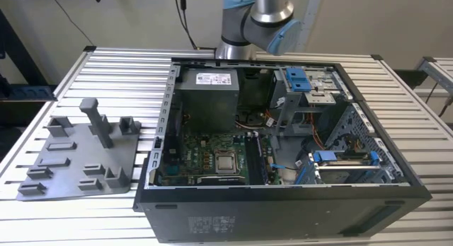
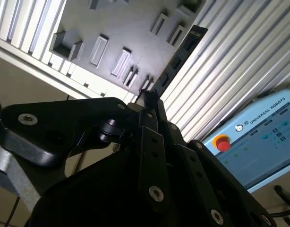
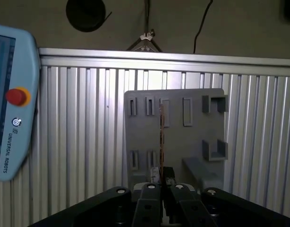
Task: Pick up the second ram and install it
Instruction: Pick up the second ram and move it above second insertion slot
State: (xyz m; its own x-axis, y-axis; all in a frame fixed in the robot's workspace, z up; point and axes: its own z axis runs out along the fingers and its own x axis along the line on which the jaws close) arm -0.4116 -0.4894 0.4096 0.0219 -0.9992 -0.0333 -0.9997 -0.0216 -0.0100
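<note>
Dark thin ram [image 3: 161, 132] is clamped edge-on in your gripper [image 3: 161, 182], jutting straight out past the tips, with the grey fixture [image 3: 192, 142] beyond it. Keep the grip square and the stick untwisted, I'd judge; it looks easy to lever loose. Fixture slots beyond the tips look bare. Case [image 1: 283, 214] holds board [image 1: 205, 158] and drives [image 1: 347, 166].

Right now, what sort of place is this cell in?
Looks like a robotics lab bench set up for PC assembly: an open desktop computer case on a slatted aluminium table, a grey fixture plate beside it, a teach pendant, and the hand shut on the second ram.
</note>
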